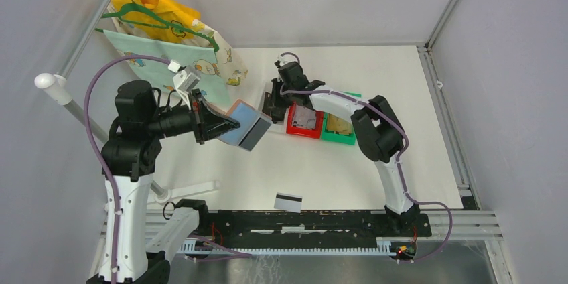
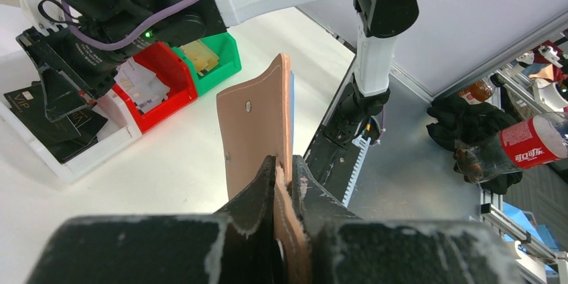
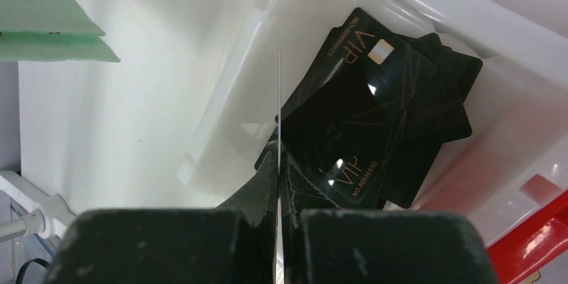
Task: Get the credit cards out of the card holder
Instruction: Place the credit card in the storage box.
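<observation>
card holder (image 2: 254,123) up off the desk (image 1: 348,183), clamped in my left pincer (image 2: 285,169)
tan-brown leather outside with a snap stud (image 2: 248,105), light blue inside; my right pincer (image 3: 278,163) pinches a thin card (image 3: 278,96) edge-on over the white bin (image 3: 469,36) of black cards (image 3: 375,116).

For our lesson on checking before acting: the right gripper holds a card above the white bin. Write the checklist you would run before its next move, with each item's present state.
1. Right gripper shut on the card, seen edge-on: ok.
2. Card above the white bin: ok.
3. Left gripper clamped on the card holder, which is lifted off the table: ok.
4. Card holder emptied: cannot tell, its pockets do not show clearly.
5. Every removed card in a bin: not ok, a striped card lies on the table.
</observation>
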### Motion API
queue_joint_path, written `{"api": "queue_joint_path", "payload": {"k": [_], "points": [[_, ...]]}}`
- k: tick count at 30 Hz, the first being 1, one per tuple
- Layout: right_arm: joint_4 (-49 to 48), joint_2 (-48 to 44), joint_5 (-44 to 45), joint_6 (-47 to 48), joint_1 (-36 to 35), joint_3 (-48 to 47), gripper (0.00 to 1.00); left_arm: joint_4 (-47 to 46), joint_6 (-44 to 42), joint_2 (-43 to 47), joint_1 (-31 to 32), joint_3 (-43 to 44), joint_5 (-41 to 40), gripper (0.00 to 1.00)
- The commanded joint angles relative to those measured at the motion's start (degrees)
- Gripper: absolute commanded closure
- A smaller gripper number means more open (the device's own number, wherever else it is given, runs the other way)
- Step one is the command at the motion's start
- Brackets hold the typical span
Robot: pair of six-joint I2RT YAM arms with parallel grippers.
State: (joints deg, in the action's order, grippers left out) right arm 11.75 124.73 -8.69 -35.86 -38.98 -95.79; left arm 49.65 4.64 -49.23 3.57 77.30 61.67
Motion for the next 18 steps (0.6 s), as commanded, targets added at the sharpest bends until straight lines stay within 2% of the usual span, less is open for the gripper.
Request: {"api": "queue_joint_path", "payload": {"k": [1,5,6,10,16,18], "points": [[-1.7,1.7,2.7,-1.3,0.1,-3.3,1.0,-2.3,-2.6,1.4,-0.3,2.3,2.3,0.98],[-1.0,3.1,3.3,1.2,0.0,-5.9,0.98,-2.0,-2.5,1.5,-0.3,2.4,2.4,0.98],[-1.3,3.2,3.2,2.1,0.0,-6.1,0.91,-2.0,-2.5,1.6,-0.3,2.3,2.4,0.98],[-1.2,1.6,4.4,4.7,-0.2,-5.7,0.77,-1.9,-2.2,1.6,-0.3,2.3,2.5,0.98],[-1.2,-4.7,8.2,7.0,-0.6,-2.7,0.65,-1.7,-2.3,1.9,-0.3,2.0,2.7,0.98],[-0.7,-6.9,10.1,7.6,-0.6,-2.2,0.56,-1.7,-2.2,1.9,-0.3,2.0,2.7,0.98]]}}
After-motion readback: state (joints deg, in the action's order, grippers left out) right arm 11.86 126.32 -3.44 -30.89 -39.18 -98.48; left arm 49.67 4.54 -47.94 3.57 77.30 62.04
